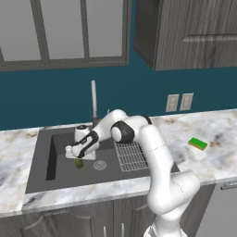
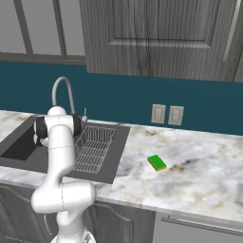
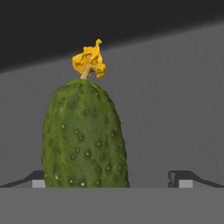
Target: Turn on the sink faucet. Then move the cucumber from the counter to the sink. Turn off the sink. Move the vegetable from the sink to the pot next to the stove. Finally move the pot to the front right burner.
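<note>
The cucumber [image 1: 78, 163] lies on the floor of the dark-grey sink [image 1: 65, 173], left of the round drain [image 1: 99, 165]. My gripper [image 1: 76, 155] hangs just above it, reaching down into the basin, jaws open. In the hand view the cucumber [image 3: 85, 135] stands close up with a yellow flower at its far end. It sits between my fingertips [image 3: 38, 183], nearer the left one, and the gripper [image 3: 109, 181] is open around it. The sink faucet [image 1: 94, 99] rises behind the basin. The pot and the stove are out of view.
A wire rack [image 1: 129, 155] fills the right part of the sink. A green sponge [image 1: 198, 143] lies on the marble counter [image 1: 217, 152] to the right. Two wall outlets [image 1: 178, 102] sit on the teal backsplash, with cabinets above.
</note>
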Motion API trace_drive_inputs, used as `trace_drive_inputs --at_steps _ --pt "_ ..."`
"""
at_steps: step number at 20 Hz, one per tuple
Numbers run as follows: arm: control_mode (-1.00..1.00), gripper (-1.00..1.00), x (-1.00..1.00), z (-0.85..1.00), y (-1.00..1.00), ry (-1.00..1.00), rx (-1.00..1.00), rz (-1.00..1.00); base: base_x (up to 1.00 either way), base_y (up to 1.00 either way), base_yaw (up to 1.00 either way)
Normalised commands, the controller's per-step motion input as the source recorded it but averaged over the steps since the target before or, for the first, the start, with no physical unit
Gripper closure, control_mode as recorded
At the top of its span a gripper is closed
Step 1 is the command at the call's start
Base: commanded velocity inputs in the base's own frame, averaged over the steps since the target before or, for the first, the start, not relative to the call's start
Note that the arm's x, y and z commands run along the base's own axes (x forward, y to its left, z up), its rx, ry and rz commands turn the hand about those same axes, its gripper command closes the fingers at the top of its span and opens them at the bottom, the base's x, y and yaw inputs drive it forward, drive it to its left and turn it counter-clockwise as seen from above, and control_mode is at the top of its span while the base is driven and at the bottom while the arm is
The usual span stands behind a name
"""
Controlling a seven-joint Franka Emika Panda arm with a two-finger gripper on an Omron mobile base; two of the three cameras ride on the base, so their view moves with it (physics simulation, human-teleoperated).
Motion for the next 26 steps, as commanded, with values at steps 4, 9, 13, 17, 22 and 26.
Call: trace_drive_inputs --at_steps 4,9,13,17,22,26 --pt "-1.00 1.00 0.03 -0.28 0.05 0.06 -0.01 0.00 0.00 0.00 0.00" --pt "-1.00 1.00 0.00 -0.10 0.02 0.00 0.00 0.00 0.00 0.00 0.00" --pt "-1.00 1.00 -0.02 -0.03 0.03 -0.01 0.00 0.00 0.00 0.00 0.00" --pt "-1.00 1.00 -0.22 0.14 0.00 -0.05 0.00 -0.02 0.00 0.00 0.00" --pt "-1.00 1.00 -0.37 0.47 0.00 -0.06 0.00 -0.07 0.00 0.00 0.00" --pt "-1.00 1.00 -0.43 0.61 -0.01 -0.07 0.00 -0.10 0.00 0.00 0.00"
